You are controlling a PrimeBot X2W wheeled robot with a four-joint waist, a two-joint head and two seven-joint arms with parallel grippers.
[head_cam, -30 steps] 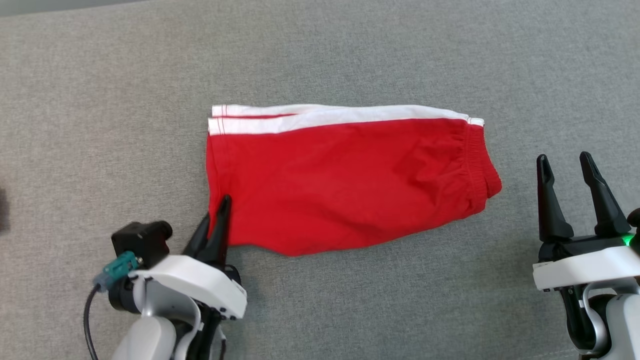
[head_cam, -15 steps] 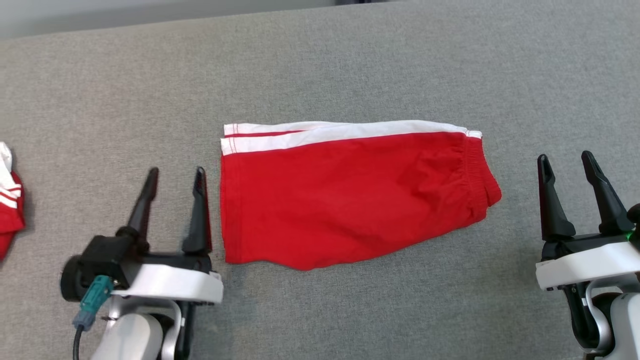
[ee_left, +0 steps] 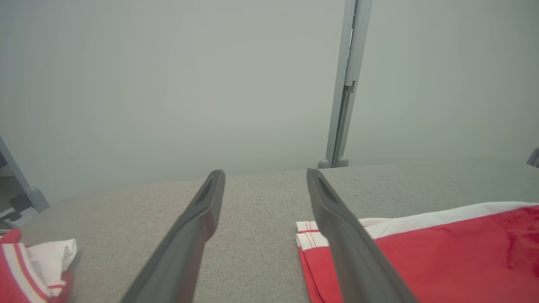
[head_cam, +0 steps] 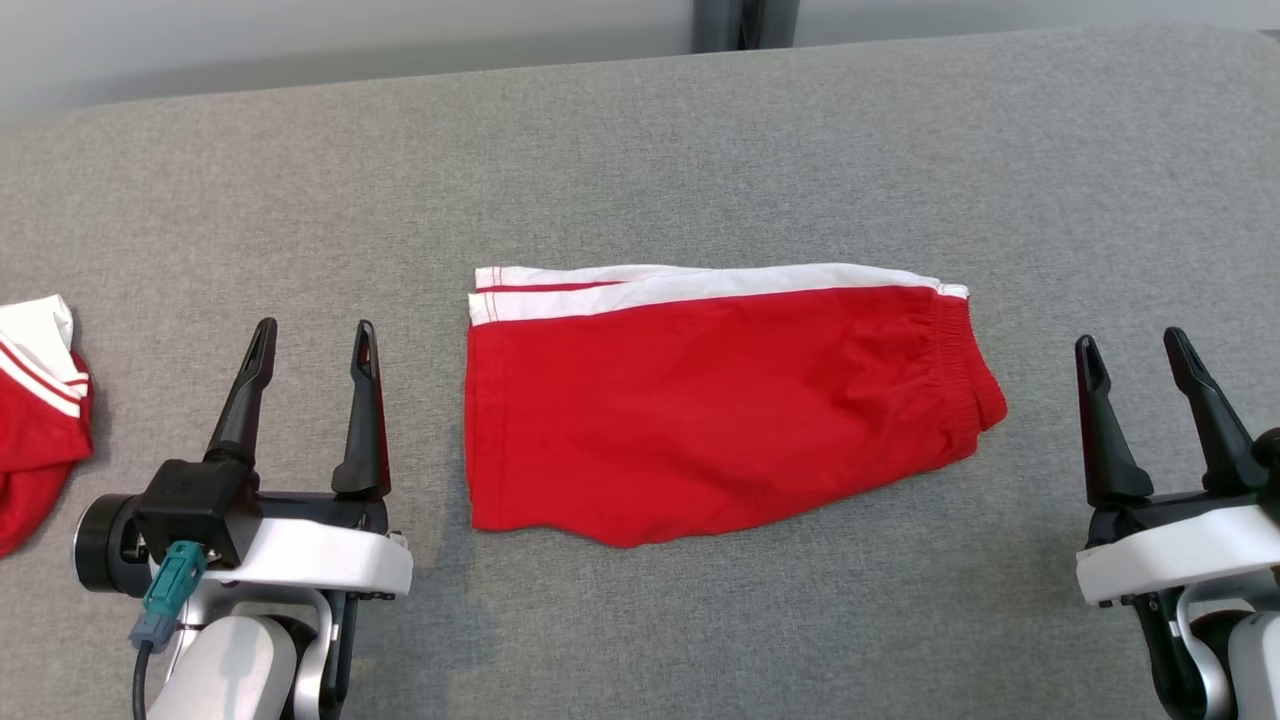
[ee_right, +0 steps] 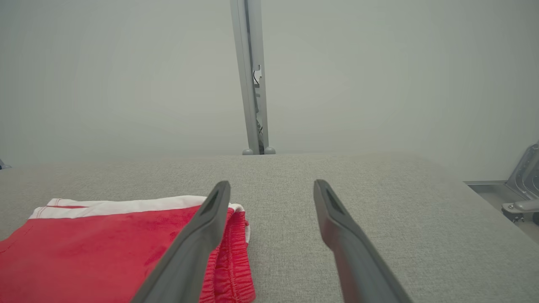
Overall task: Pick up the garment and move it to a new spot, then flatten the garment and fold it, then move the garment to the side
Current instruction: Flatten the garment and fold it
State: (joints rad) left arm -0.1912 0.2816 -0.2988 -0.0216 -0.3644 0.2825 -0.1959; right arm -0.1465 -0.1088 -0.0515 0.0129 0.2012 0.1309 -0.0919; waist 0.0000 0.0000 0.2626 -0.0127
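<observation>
- Head view: a second ago the left gripper [head_cam: 315, 330] was pinched shut at the near-left corner of the red shorts [head_cam: 720, 410]. Now it has let go and drawn off to the left. Its fingers are spread wide, hold nothing, and stand just beside the hem without touching it.
- The right gripper [head_cam: 1128, 342] is equally wide and empty, near the waistband end on the right. It has moved only slightly.
- The shorts lie folded and fairly flat in the middle of the grey padded surface [head_cam: 640, 150], white stripe along the far edge. The folding looks done, so the move to the side is probably what remains.
- The camera has also tipped up, bringing the far edge and a post [head_cam: 740, 25] into view.
- A second red-and-white garment [head_cam: 35, 430] lies bunched at the far left, well apart from the shorts. It could crowd a drop-off on that side.
- Left wrist view: the left gripper [ee_left: 265, 174] is open over bare fabric, with the shorts' hem [ee_left: 421, 261] to its right and the other garment [ee_left: 29, 265] at lower left.
- Right wrist view: the right gripper [ee_right: 271, 185] gapes empty, with the waistband [ee_right: 105, 252] at its left. A metal bracket [ee_right: 522, 189] sits off the table's right edge.
</observation>
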